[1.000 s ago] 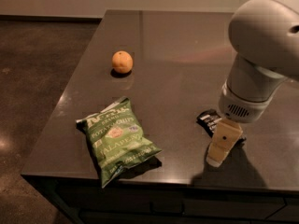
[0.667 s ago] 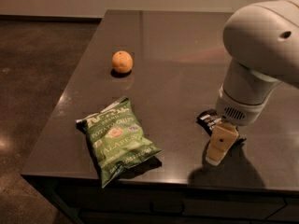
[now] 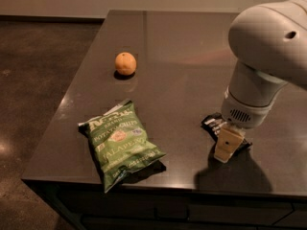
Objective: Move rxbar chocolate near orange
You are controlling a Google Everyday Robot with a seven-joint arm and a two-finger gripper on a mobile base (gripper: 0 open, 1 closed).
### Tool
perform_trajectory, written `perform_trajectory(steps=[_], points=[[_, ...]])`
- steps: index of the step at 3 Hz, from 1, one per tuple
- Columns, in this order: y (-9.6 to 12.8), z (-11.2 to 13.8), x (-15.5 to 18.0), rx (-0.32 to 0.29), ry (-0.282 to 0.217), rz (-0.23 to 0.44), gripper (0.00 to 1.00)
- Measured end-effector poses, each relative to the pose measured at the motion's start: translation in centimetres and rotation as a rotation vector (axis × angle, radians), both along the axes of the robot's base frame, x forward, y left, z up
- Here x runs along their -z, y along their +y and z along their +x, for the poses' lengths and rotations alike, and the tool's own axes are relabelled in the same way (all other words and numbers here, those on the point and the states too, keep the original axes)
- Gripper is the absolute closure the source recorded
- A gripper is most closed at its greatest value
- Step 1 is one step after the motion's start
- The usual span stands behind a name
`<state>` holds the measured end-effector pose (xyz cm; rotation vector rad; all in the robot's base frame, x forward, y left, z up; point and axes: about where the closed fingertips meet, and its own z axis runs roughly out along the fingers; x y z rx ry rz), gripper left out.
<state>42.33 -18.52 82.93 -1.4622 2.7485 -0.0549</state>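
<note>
The rxbar chocolate (image 3: pixel 211 124) is a small black wrapper with white lettering, lying flat on the dark table at the front right. Both its ends show; the middle is hidden under my gripper (image 3: pixel 226 145). The gripper hangs straight down from the big white arm (image 3: pixel 268 47), right over the bar, at or just above the table surface. The orange (image 3: pixel 125 63) sits on the table at the far left, well apart from the bar and the gripper.
A green chip bag (image 3: pixel 121 142) lies at the front left of the dark table (image 3: pixel 182 47), between the orange and the front edge. The table's left and front edges drop off to a brown floor (image 3: pixel 33 80).
The arm's upper body has shifted a little to the left over the table. The gripper stays over the bar. The bar, orange and chip bag have not moved.
</note>
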Motion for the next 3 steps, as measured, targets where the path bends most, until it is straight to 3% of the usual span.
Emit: perform_trajectory(steps=[1,2,3], points=[[0.0,0.0,-0.5,0.000,0.000,0.000,0.92],[0.4,1.4,-1.7,0.017,0.007,0.036,1.00],[1.5,5.4,-3.3,0.053,0.015,0.120,1.00]])
